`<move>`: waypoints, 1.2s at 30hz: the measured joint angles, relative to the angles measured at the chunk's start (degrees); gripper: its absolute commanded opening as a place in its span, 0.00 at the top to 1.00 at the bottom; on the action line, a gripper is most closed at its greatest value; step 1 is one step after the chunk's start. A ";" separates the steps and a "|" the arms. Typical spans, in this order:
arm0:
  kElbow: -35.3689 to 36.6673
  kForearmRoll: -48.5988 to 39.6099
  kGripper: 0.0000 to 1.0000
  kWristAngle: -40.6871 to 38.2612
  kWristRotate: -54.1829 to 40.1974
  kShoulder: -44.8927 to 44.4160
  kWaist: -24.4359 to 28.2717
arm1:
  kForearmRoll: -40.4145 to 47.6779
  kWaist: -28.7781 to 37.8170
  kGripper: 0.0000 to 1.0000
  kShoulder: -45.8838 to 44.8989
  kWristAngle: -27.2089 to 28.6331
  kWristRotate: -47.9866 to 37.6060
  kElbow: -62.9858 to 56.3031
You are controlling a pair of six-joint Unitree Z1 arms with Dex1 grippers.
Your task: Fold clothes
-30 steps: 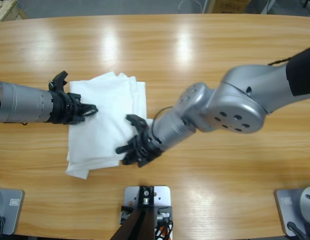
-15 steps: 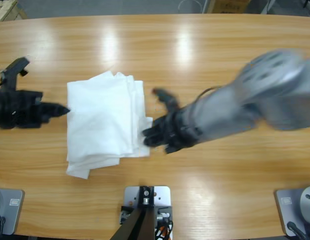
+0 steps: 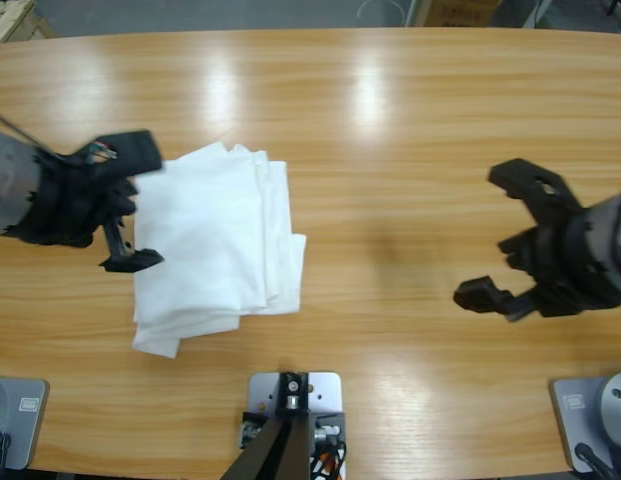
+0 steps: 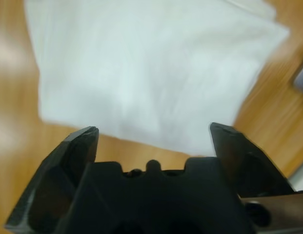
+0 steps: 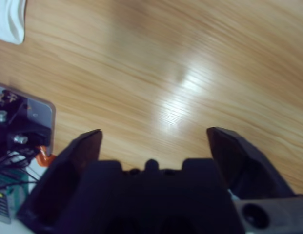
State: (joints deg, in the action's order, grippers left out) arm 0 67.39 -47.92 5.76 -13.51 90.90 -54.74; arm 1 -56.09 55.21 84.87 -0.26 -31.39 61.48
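A plain white cotton T-shirt, folded into a roughly rectangular stack of several layers, lies flat on the long light-brown wooden worktop, left of the middle. Its layered edges show along the right side and at the lower left corner of the stack.

The left gripper, black with two fingers, is at the left edge of the folded shirt. Its fingers are spread apart and grasp nothing; one finger is near the left border of the cloth. In the left wrist view the same gripper looks down on the white cloth, which fills most of the picture, and the gap between the fingers is free.

The right gripper is well apart from the shirt, over bare wood on the right side of the worktop. Its fingers are also released and wide apart, with nothing between them. In the right wrist view this gripper faces bare wood, and only a small corner of white cloth shows at the upper left
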 measured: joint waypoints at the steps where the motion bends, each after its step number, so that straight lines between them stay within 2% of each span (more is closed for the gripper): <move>1: 0.71 -0.05 0.00 0.13 -3.99 0.78 -0.17 | -0.21 -0.33 0.00 -1.00 0.00 0.26 -0.42; 4: 1.39 -0.12 0.00 0.30 -12.62 2.38 -0.25 | -0.40 -1.19 0.00 -3.18 -0.01 0.70 -2.14; 9: 1.48 -0.19 0.00 0.29 -19.52 5.33 0.27 | -0.40 -3.86 0.00 -5.08 -0.03 1.64 -5.35; 15: 1.78 0.85 0.00 -2.55 -23.98 10.52 5.89 | -0.39 -5.81 0.00 -7.11 -0.25 1.79 -6.48; 20: 4.50 1.36 0.00 -5.49 -25.08 14.21 7.13 | 0.16 -5.89 0.00 -6.90 -0.26 1.80 -6.74; 36: 3.91 3.41 0.00 -9.89 -25.70 21.42 6.91 | 0.61 -5.95 0.00 -5.97 -0.87 2.45 -6.89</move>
State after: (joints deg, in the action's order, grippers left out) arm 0 71.30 -44.50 -4.13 -39.22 112.32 -47.83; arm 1 -55.48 49.27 78.90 -1.13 -28.94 54.58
